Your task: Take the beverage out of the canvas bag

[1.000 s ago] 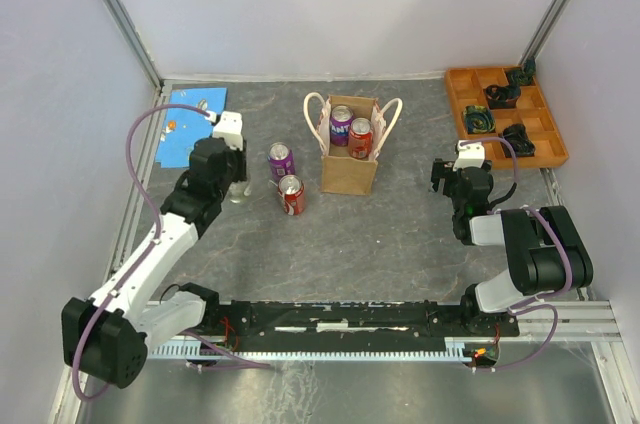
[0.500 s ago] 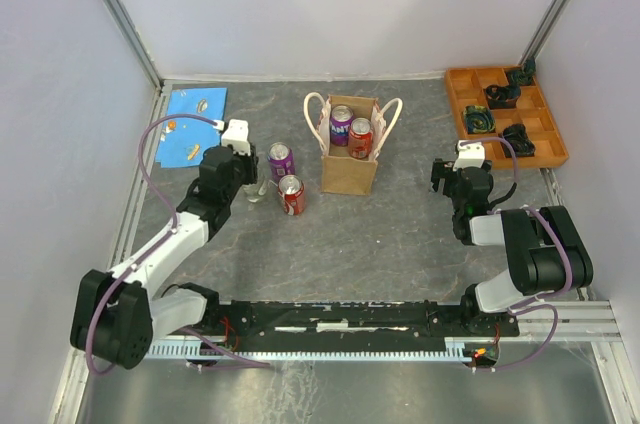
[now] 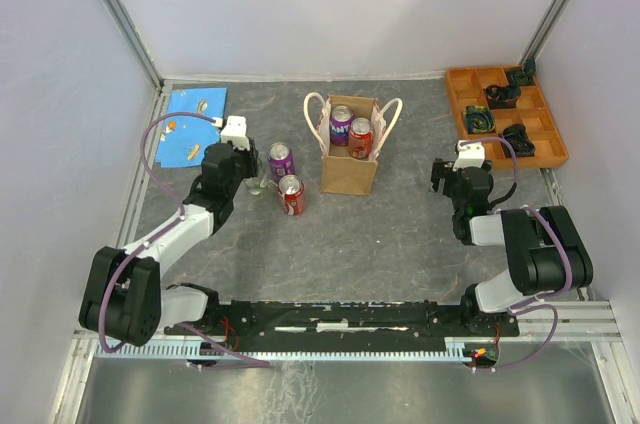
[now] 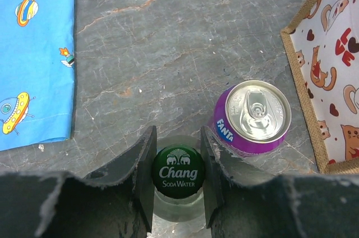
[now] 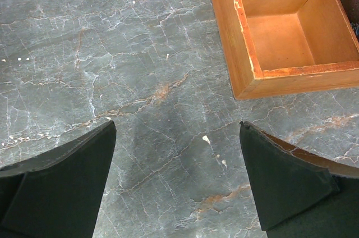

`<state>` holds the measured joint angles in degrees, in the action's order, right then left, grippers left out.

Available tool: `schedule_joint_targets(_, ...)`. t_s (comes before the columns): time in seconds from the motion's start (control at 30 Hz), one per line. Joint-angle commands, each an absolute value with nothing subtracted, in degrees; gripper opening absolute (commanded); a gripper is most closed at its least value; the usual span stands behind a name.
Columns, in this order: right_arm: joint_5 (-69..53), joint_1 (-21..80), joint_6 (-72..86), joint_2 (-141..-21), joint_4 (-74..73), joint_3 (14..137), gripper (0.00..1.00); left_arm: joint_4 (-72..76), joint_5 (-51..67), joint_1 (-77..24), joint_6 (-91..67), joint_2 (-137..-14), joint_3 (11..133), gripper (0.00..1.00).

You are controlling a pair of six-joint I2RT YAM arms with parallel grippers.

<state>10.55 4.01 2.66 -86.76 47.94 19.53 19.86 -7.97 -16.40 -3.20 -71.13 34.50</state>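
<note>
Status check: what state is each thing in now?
canvas bag: upright, open
bagged purple can: upright inside
bagged red can: upright inside
loose Fanta can: upright, sealed
loose red can: upright
soda bottle: upright, capped, gripped
left gripper: jaws shut on soda bottle
right gripper: jaws open, empty

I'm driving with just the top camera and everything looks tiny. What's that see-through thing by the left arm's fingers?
Observer: A bottle, its top printed Chang Soda Water. The left fingers clamp it on both sides.
Operator: Cool! What do the inside walls of the bag look like?
Observer: The canvas bag has a pale lining printed with cartoon cats and hearts.
Operator: And the right arm's fingers?
Observer: The right fingers are wide open, with only bare table between them.
</note>
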Motion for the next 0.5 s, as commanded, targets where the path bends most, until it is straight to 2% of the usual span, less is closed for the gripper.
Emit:
schedule_joint_targets(0.0,10.3,3.7,1.9,-86.8,49.3,21.2,0.99,26.7,-9.1,-16.0,-5.3,-70.9,37.5,0.11)
schedule_joint_targets(0.13,10.2,3.8,1.9,-86.8,49.3,21.2,0.99,24.7,-9.5,-16.0,-5.5,-70.8,37.8,0.44)
schedule_joint_targets(0.23,10.3,3.8,2.0,-86.8,49.3,21.2,0.99,22.7,-9.8,-16.0,-5.1,-70.4,38.4,0.57)
schedule_joint_targets(0.33,10.3,3.7,1.9,-86.8,49.3,21.2,0.99,21.3,-10.3,-16.0,-4.6,-69.7,39.0,0.83)
schedule_joint_targets(0.37,10.2,3.8,1.9,-86.8,49.3,21.2,0.99,21.0,-10.5,-16.0,-4.5,-69.3,39.1,0.96)
schedule_joint_targets(0.4,10.2,3.8,1.9,-86.8,49.3,21.2,0.99,20.6,-10.7,-16.0,-4.2,-69.0,39.3,1.0)
schedule_joint_targets(0.47,10.3,3.8,1.9,-86.8,49.4,21.2,0.99,19.7,-10.8,-16.0,-3.8,-68.0,40.4,0.99)
